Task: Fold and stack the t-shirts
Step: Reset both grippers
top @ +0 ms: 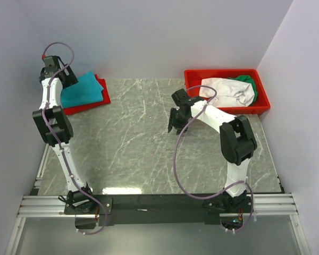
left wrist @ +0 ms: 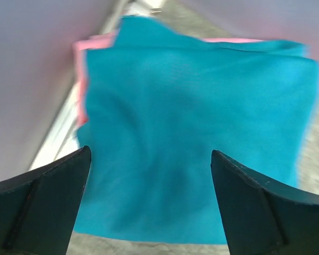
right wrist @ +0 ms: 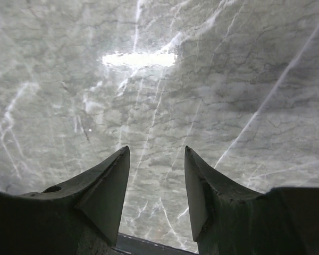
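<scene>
Finishing the stacking step: hovering the left gripper (left wrist: 150, 154), spread wide and empty, over the folded teal t-shirt (left wrist: 202, 122) lying on the red t-shirt (top: 80, 109) at far left. Likely calling next for reaching into the red bin (top: 223, 110) holding the crumpled white t-shirt (top: 226, 90) and green t-shirt (top: 248, 81); idling the right gripper (right wrist: 157, 151), part-open and empty, near it.

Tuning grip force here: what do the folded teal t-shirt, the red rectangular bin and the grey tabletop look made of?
Folded teal t-shirt: soft matte cloth, limp creases. Red rectangular bin: rigid, slightly glossy plastic, straight moulded walls. Grey tabletop: polished marble or marble-look laminate, veined, reflecting a light.
</scene>
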`<state>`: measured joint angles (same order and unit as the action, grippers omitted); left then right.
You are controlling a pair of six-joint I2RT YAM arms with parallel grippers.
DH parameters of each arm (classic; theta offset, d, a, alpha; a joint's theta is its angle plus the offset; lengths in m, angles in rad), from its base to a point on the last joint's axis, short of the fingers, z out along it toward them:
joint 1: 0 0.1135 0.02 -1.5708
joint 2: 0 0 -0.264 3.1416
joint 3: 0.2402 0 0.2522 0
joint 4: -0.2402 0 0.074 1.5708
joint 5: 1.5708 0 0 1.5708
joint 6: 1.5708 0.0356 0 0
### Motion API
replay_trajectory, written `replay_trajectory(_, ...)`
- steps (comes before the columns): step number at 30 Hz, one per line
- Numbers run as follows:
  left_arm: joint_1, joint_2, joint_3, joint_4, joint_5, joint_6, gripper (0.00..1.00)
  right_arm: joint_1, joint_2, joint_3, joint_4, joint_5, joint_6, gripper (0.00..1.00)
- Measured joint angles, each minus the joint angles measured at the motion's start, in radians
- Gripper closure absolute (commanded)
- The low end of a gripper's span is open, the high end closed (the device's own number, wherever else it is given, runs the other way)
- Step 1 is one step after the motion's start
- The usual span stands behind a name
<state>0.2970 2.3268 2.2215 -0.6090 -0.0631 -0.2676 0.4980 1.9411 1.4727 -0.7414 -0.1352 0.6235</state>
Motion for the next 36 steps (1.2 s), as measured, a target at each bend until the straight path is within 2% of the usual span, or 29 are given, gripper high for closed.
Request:
replay_trajectory(6, 0.006, -0.090, -0.127, 0.004, -0.122, -0.037, 0.01, 0.000, -0.072, -0.008, 0.007, 0.027, 0.008, 0.47)
replay_trajectory(15, -0.028, -0.345, -0.268, 0.032, -0.153, -0.076, 0.01, -0.005, -0.176, -0.074, 0.059, 0.098, 0.014, 0.46)
replay_trajectory(23, -0.257, -0.518, -0.459, 0.071, -0.140, -0.107, 0.00, -0.026, -0.278, -0.148, 0.120, 0.164, 0.015, 0.46)
replay_trajectory(30, -0.530, -0.678, -0.776, 0.113, -0.051, -0.166, 0.00, -0.037, -0.381, -0.224, 0.184, 0.216, 0.014, 0.46)
replay_trajectory(36, -0.630, -0.885, -0.959, 0.147, -0.013, -0.219, 0.01, -0.037, -0.421, -0.250, 0.228, 0.233, 0.014, 0.46)
